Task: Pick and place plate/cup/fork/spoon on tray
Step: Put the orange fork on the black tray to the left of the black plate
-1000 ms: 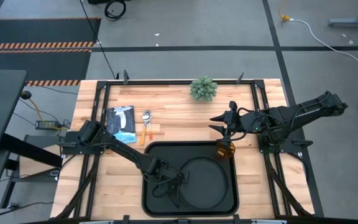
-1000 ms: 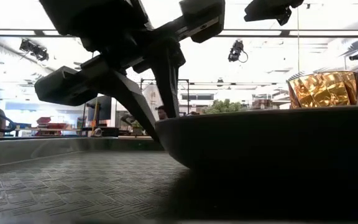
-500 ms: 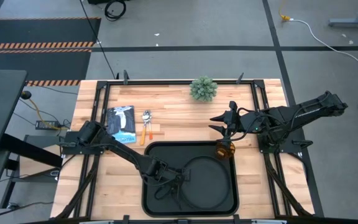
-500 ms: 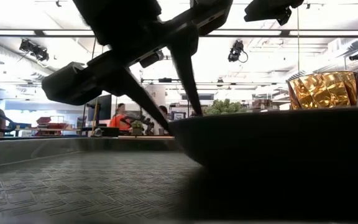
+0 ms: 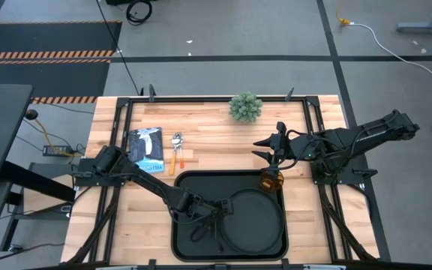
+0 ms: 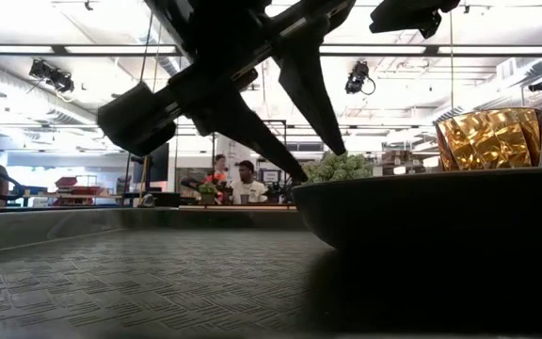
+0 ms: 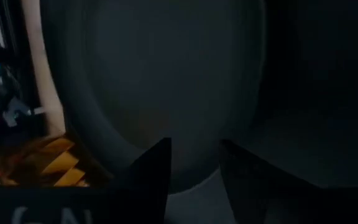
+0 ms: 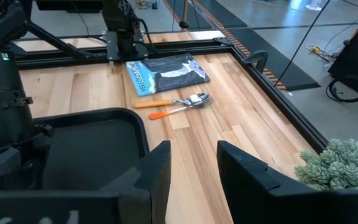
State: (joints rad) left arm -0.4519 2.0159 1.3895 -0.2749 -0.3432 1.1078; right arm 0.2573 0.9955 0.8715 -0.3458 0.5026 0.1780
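Note:
The round black plate lies flat in the black tray, toward its right half. The amber cup stands in the tray's far right corner and also shows in the low view. My left gripper is open, slanting down at the plate's left rim. My right gripper is open and empty, above the table just beyond the cup. The fork and the spoon lie side by side on the wood, left of the tray's far edge; they also show in the right wrist view. My left gripper comes slanting down from the tray's left, its open fingers over the plate's left rim. The lower fingertip stands right at that rim; whether it touches, I cannot tell. The plate sits flat on the tray floor.
A blue booklet lies left of the fork and spoon. A green plant stands at the table's far edge. Black frame rails run along the table's sides. People show in the room behind the table.
My left gripper has gone toward the table's right and tipped, its fingers opening wider. The plate has slid a little toward the tray's right side. The cup and my right gripper have kept still.

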